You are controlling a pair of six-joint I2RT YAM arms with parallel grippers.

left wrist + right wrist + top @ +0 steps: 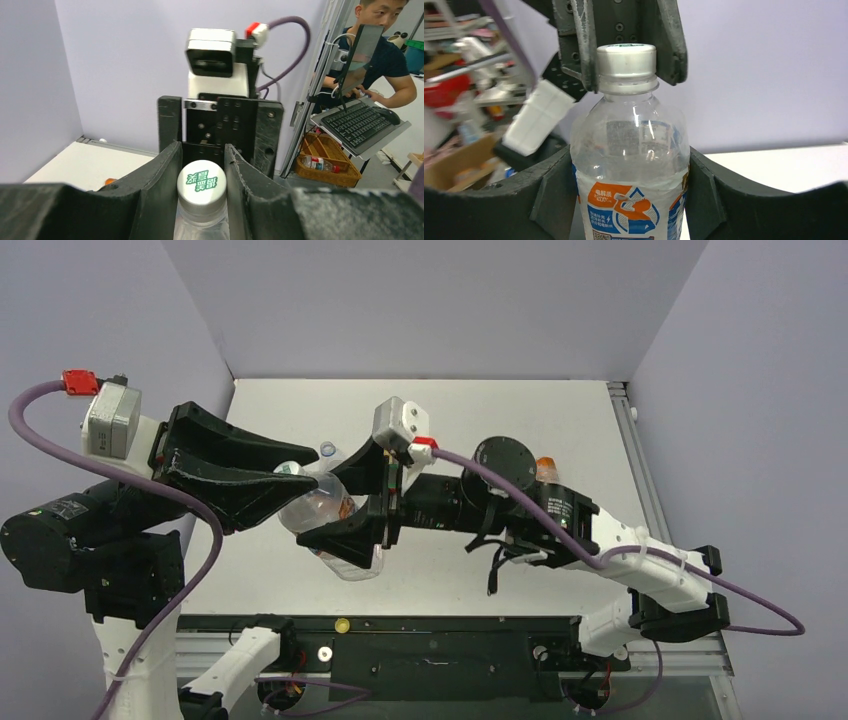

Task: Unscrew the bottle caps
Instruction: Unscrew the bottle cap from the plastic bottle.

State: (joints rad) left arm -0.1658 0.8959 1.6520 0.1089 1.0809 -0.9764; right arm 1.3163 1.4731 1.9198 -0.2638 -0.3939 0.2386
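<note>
A clear water bottle (322, 512) with a white, blue and orange label is held above the table between both grippers. My right gripper (360, 505) is shut on its body; in the right wrist view the fingers (544, 200) press the labelled sides of the bottle (631, 165). My left gripper (290, 485) is shut on its whitish cap (201, 189), which has green print on top and sits on the neck. The cap also shows in the right wrist view (626, 62), with the left fingers on both sides of it.
A clear bottle with an open mouth (329, 451) stands on the table behind the grippers. An orange drink bottle (545, 468) lies on its side behind my right arm. A loose yellow cap (342, 625) and a whitish round piece (324, 652) lie on the black front rail.
</note>
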